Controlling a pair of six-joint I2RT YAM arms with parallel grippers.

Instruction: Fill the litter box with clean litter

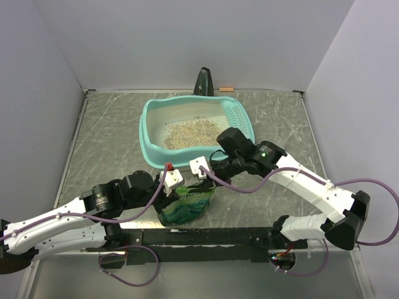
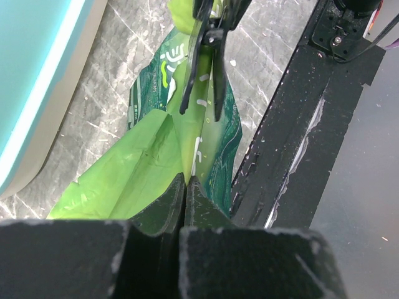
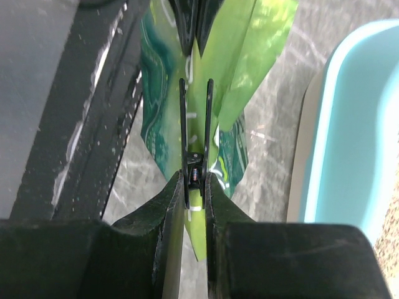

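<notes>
The teal litter box (image 1: 145, 134) stands at the middle back of the table, with a heap of beige-grey clean litter (image 1: 190, 132) inside and the sieve grid at its right end. A green printed bag (image 1: 187, 208) stands in front of it, between my two grippers. My left gripper (image 1: 173, 187) is shut on the bag's near edge (image 2: 137, 168), as the left wrist view (image 2: 185, 180) shows. My right gripper (image 1: 203, 176) is shut on the handles of a black clip (image 3: 194, 118) that sits on the bag's top edge, seen in the right wrist view (image 3: 194, 177). The box rim shows in both wrist views (image 2: 37, 81) (image 3: 336, 137).
A black base rail (image 1: 206, 237) runs along the near edge just in front of the bag. A dark upright object (image 1: 203, 82) and a small wooden piece (image 1: 226, 89) stand at the back wall. Grey walls close the table on three sides.
</notes>
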